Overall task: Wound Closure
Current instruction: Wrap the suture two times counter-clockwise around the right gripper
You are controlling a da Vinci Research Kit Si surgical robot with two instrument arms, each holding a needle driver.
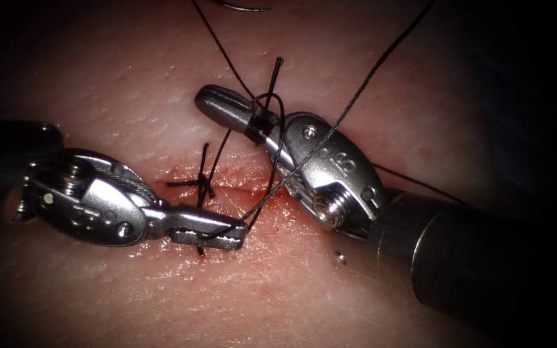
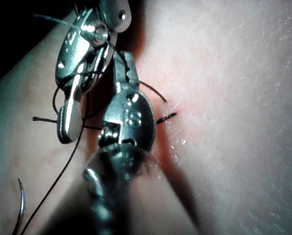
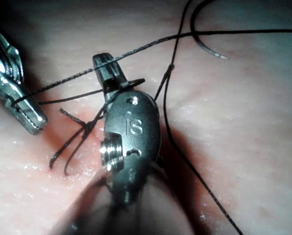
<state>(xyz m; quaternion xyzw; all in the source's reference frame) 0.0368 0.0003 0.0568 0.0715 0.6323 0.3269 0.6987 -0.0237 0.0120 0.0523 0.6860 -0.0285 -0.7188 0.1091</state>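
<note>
So: one knot w/ cut ends (image 1: 202,182) sits mid-frame on the cut (image 1: 227,188) in the tissue (image 1: 130,77). Left end effector (image 1: 230,233) clamps thread (image 1: 356,96); right end effector (image 1: 217,103) clamps a short thread tail, strand looped round it. Needle (image 1: 243,8) lies free, top edge. Cut's right stretch still unstitched, I'd judge.

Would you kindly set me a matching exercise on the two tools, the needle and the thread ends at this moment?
Things:
1. left pincer
2. right pincer
3. needle
4. short thread ends

States:
A. lies free on the tissue, above the cut, held by neither tool
B. shut on the thread, just below the cut
C. stick out from a stitch on the cut
D. has thread looped around it

Pairs: 1-B, 2-D, 3-A, 4-C.
</note>
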